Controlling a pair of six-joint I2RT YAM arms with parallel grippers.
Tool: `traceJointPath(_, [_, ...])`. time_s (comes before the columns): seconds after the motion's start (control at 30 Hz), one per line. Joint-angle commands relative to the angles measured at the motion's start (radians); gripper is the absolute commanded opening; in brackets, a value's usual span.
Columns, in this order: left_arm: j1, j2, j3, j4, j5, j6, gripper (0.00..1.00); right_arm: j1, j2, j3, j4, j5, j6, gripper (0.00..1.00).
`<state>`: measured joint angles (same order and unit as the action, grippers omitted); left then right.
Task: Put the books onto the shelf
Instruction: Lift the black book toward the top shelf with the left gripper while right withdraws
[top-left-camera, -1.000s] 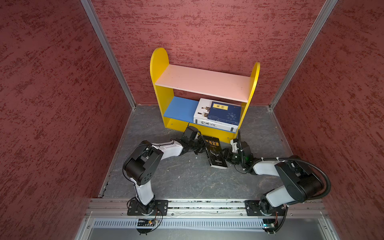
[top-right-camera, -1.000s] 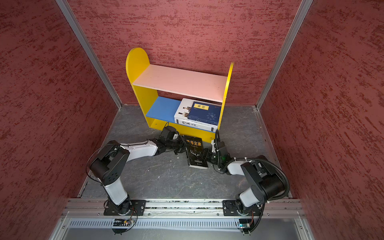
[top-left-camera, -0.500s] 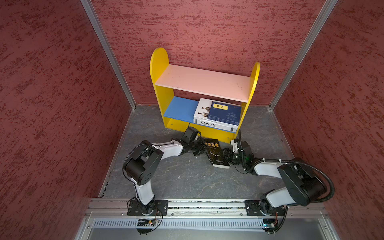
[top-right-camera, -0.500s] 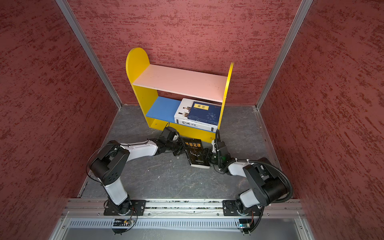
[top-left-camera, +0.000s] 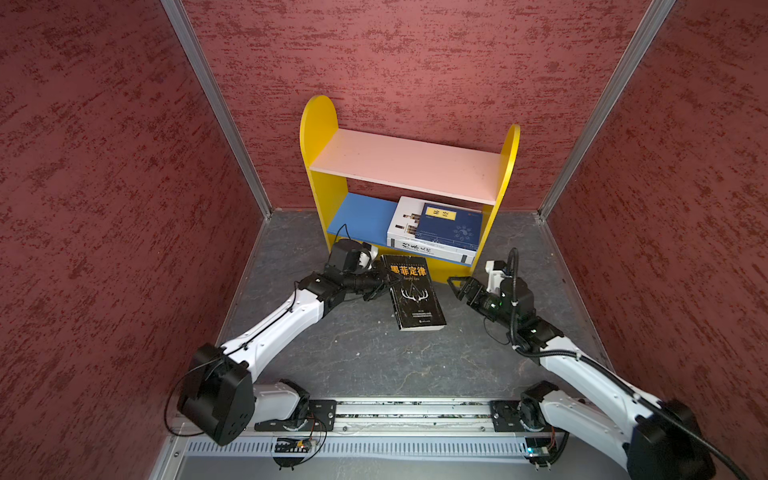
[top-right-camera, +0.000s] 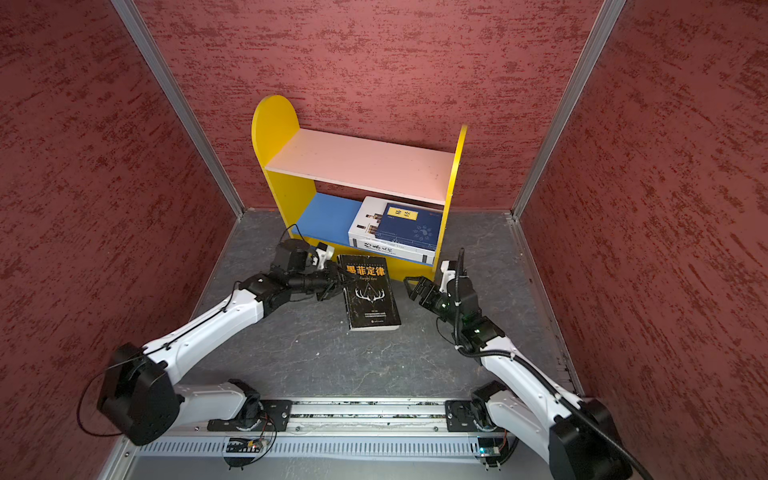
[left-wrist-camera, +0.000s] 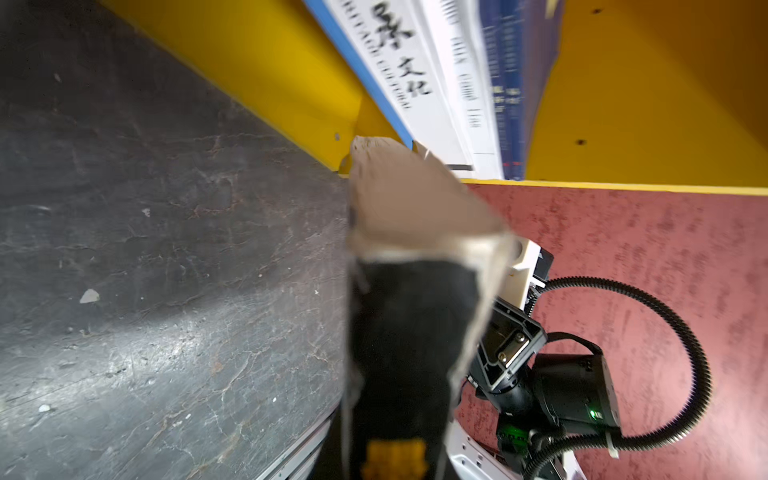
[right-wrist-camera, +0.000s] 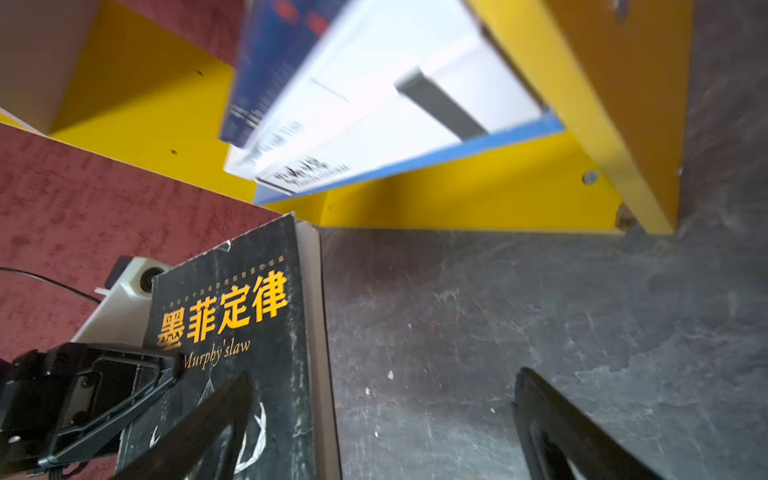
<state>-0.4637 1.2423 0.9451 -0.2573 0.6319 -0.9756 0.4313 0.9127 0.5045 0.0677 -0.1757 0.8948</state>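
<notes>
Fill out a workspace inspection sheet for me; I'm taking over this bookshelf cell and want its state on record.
Surface: dark grey marbled floor, scuffed.
Job's things: yellow shelf; navy book atop white books on its blue lower board; black book in front.
Clutter: nothing seen.
Grippers: left claw shut on black book's spine side; right claw open, holding nothing.
Cables: corrugated hose behind right claw; thin wire looping behind left claw.
Surroundings: red textured walls; metal rail along front edge.
</notes>
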Motion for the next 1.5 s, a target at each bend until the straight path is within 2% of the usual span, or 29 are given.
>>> traceJointPath(0.0, [0.073, -0.113, 0.063, -0.041, 0.128, 0.083, 0.00, 0.006, -0.104, 0.085, -0.189, 0.167, 0.002, 0.99])
traceJointPath(0.17, [0.212, -0.187, 0.188, -0.038, 0.163, 0.068, 0.00, 0.004, -0.175, 0.262, -0.341, 0.314, -0.050, 0.99])
traceJointPath(0.33, [0.276, -0.174, 0.258, 0.217, 0.179, -0.091, 0.00, 0.004, -0.167, 0.395, -0.297, 0.324, -0.072, 0.99])
traceJointPath(0.57, [0.278, -0.057, 0.446, 0.441, 0.016, -0.209, 0.00, 0.004, -0.116, 0.508, -0.178, 0.274, -0.090, 0.99])
traceJointPath(0.67, [0.268, 0.002, 0.535, 0.441, -0.110, -0.223, 0.00, 0.004, -0.103, 0.522, -0.110, 0.277, -0.112, 0.99])
traceJointPath(0.8, [0.227, 0.118, 0.682, 0.357, -0.256, -0.186, 0.00, 0.003, -0.075, 0.551, -0.059, 0.281, -0.152, 0.99])
traceJointPath(1.07, [0.068, 0.361, 0.987, 0.198, -0.526, -0.044, 0.00, 0.004, -0.012, 0.681, -0.102, 0.322, -0.280, 0.99])
traceJointPath(1.23, [-0.006, 0.473, 1.090, 0.145, -0.684, -0.047, 0.00, 0.003, 0.020, 0.749, -0.094, 0.385, -0.355, 0.99])
traceJointPath(1.47, [-0.109, 0.561, 1.146, 0.147, -0.827, -0.031, 0.00, 0.004, 0.075, 0.782, -0.007, 0.407, -0.441, 0.99])
